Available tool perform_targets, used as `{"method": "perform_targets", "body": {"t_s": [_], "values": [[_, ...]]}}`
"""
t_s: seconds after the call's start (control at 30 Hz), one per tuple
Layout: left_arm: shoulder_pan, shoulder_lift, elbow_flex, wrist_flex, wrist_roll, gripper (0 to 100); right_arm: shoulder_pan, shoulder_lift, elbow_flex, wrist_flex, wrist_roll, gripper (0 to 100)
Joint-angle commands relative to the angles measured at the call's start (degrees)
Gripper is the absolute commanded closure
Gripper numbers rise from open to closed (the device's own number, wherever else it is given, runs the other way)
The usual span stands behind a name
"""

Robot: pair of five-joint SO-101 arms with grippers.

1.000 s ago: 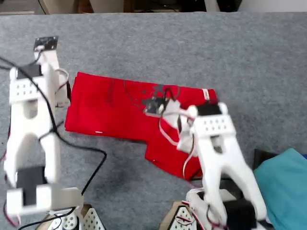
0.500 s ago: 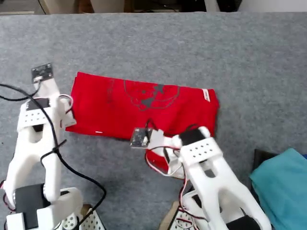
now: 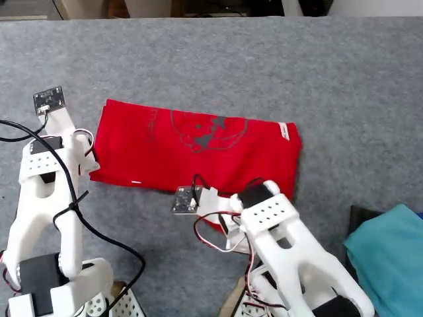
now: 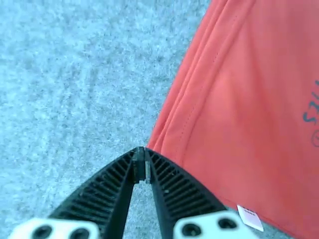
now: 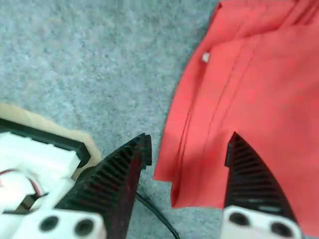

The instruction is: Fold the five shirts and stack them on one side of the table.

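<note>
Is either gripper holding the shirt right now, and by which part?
Right gripper is open astride an edge of the red shirt, gripping nothing. Left gripper is shut at its corner; a pinch cannot be told.
</note>
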Motion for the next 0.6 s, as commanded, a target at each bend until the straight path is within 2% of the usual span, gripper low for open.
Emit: {"method": "perform_targets", "body": {"t_s": [0.0, 0.07, 0.43, 0.57], "values": [[-0.44, -0.66, -0.35, -0.88, 0.35, 98, -0.66, 4.09, 2.51, -7.12, -0.70, 75.0], [-0.44, -0.66, -0.35, -0.88, 0.35, 98, -0.48, 8.13, 3.56, -10.90, -0.79, 75.0], [-0.79, -0.66, -0.26, -0.53, 0.35, 98, -0.40, 16.22, 0.13, -11.34, -0.18, 75.5], [-0.88, -0.66, -0.26, -0.44, 0.35, 98, -0.40, 16.31, 0.22, -11.43, 0.62, 85.3]]}}
